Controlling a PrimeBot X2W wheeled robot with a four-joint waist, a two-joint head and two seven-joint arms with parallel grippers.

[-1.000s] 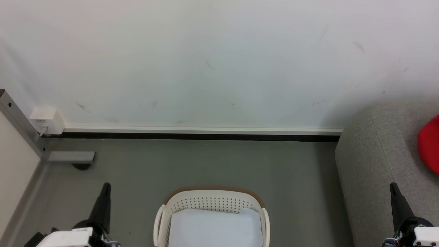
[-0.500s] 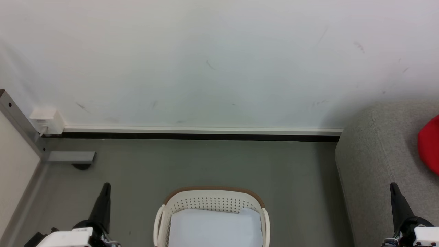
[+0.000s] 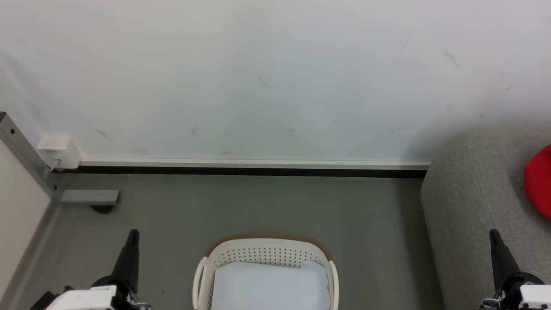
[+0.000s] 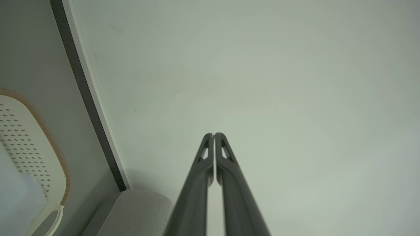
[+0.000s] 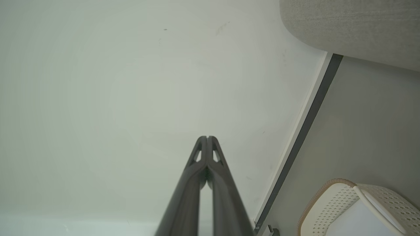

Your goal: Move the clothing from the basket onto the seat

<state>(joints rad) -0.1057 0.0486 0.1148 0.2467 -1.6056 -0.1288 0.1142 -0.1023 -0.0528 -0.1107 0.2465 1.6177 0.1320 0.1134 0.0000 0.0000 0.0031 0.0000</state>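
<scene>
The cream basket (image 3: 267, 254) with a brown rim stands on the floor at the bottom centre of the head view; a flat white pad lies inside it. A piece of red clothing (image 3: 539, 183) lies on the grey seat (image 3: 469, 198) at the right edge. My left gripper (image 3: 133, 234) points up at the lower left, shut and empty, well left of the basket. At the lower right my right gripper (image 3: 494, 234) is shut and empty in front of the seat. Both wrist views show the fingers pressed together (image 4: 214, 135) (image 5: 207, 137), facing the white wall.
A white wall (image 3: 258, 77) with a dark baseboard (image 3: 241, 171) runs behind the basket. At the left stand a grey metal post (image 3: 21, 150), a white socket box (image 3: 58, 150) and a grey floor bracket (image 3: 88, 197). Grey floor (image 3: 267, 206) lies between basket and wall.
</scene>
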